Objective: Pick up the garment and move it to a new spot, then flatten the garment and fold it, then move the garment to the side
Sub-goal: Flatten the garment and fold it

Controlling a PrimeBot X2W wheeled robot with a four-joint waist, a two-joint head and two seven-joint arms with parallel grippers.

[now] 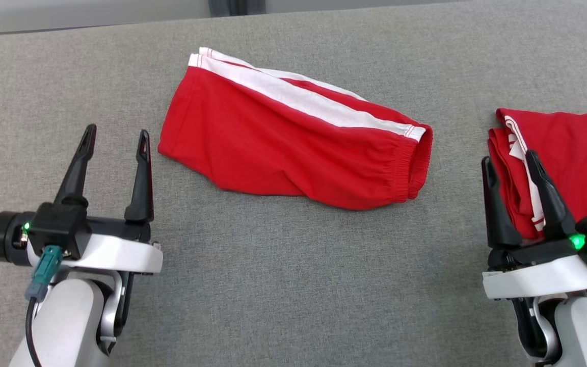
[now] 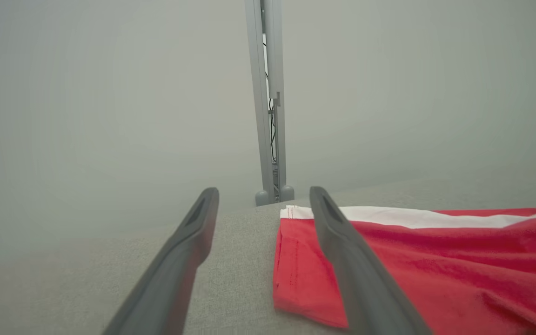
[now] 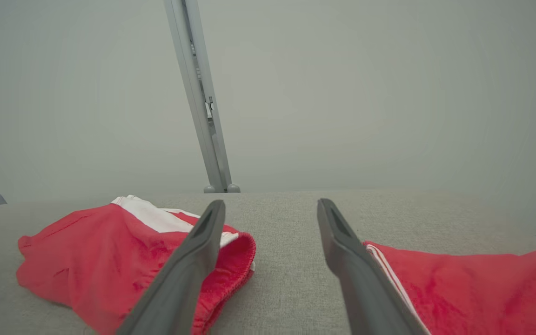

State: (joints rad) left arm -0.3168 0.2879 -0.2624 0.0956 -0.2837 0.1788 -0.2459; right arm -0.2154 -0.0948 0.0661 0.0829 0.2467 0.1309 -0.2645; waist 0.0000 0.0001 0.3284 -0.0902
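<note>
REMOTE STATION: A pair of red knit shorts (image 1: 293,137), soft-surfaced with a broad white side stripe and a gathered elastic waistband, lies slantwise in the middle of the grey woven-cloth tabletop (image 1: 273,285), nearer its far edge than its near one. The shorts are laid flat but rumpled, with shallow creases running along their length. The waistband end points toward the right edge and the hemmed leg end toward the far left corner.

A second red garment (image 1: 574,153), trimmed with thin white piping, sits bunched in folds at the right edge.

My left gripper (image 1: 116,131) stands over the near left part of the tabletop, near the leg hem. Its two tapered dark fingers are spread wide and grasp nothing. My right gripper (image 1: 508,157) is parted the same way and empty, with its fingers over the near left corner of the second red garment. I cannot tell whether they touch it.

The head view gives me only the shorts' outline whole. The left wrist view adds the line of stitching along the hem and a pale metal post (image 2: 268,93) rising beyond the far edge against a blank grey wall. The right wrist view shows the puckered mouth of the waistband, with bare grey weave between the two garments.
</note>
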